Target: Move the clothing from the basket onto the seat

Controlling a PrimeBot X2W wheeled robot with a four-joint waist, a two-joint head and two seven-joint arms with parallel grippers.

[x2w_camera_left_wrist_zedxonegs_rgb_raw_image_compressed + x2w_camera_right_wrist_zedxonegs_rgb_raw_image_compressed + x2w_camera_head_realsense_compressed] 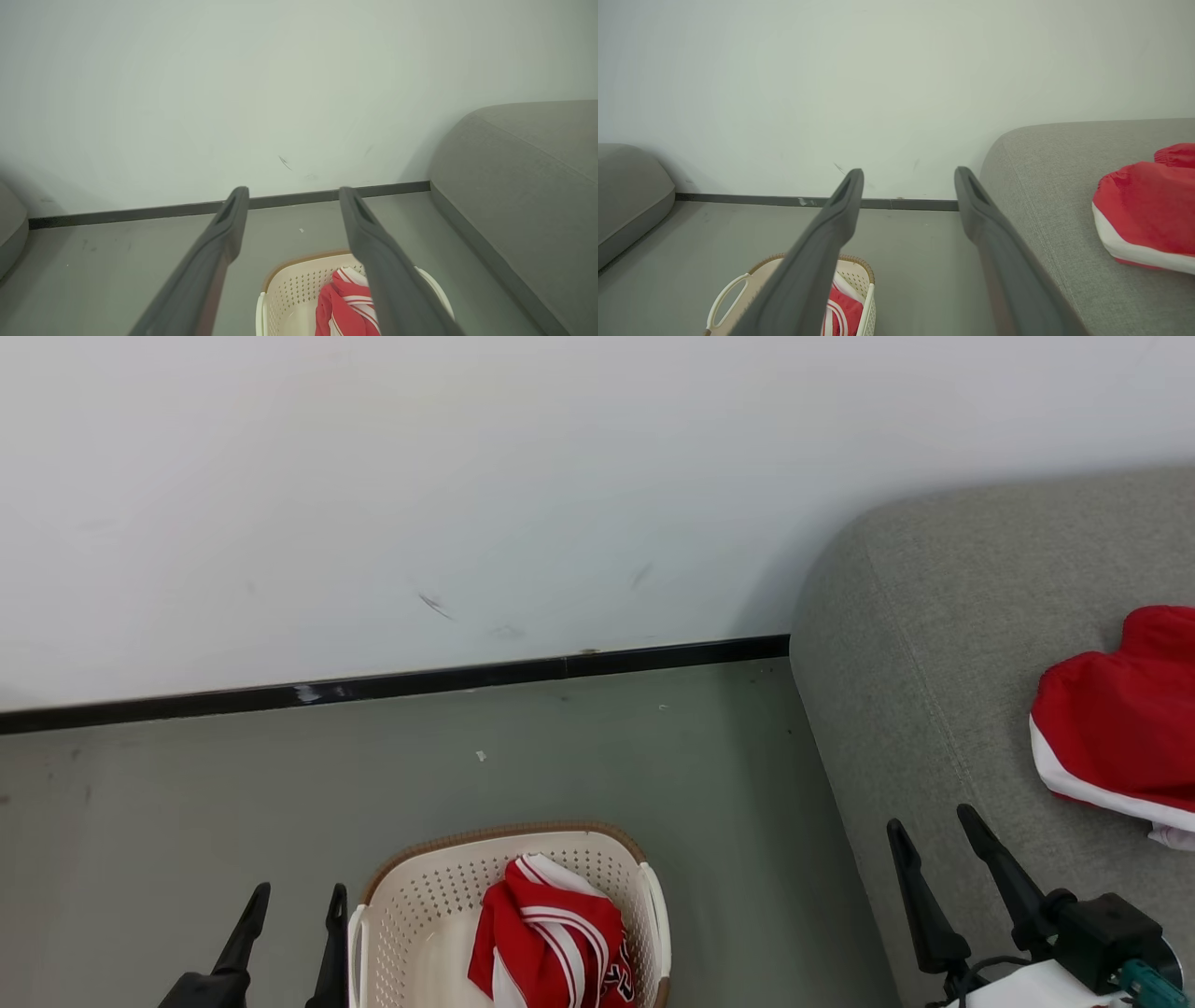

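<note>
Currently, a red striped fabric garment (546, 933) is lying bunched inside the cream perforated plastic basket (411, 896); a red white-trimmed garment (1120, 719) is resting on the grey upholstered sofa (934, 663), well right of the basket. The left gripper (299, 891), just left of the basket, and the right gripper (931, 817), further right, are hanging spread, empty. Judgement: second pickup is pending, requiring descent into the basket.

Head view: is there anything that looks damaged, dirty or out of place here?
Only small things. The white wall has dark scuff marks above the black baseboard, which has a pale scrape. A tiny white scrap lies on the grey floor. Nothing is spilled or broken.
</note>
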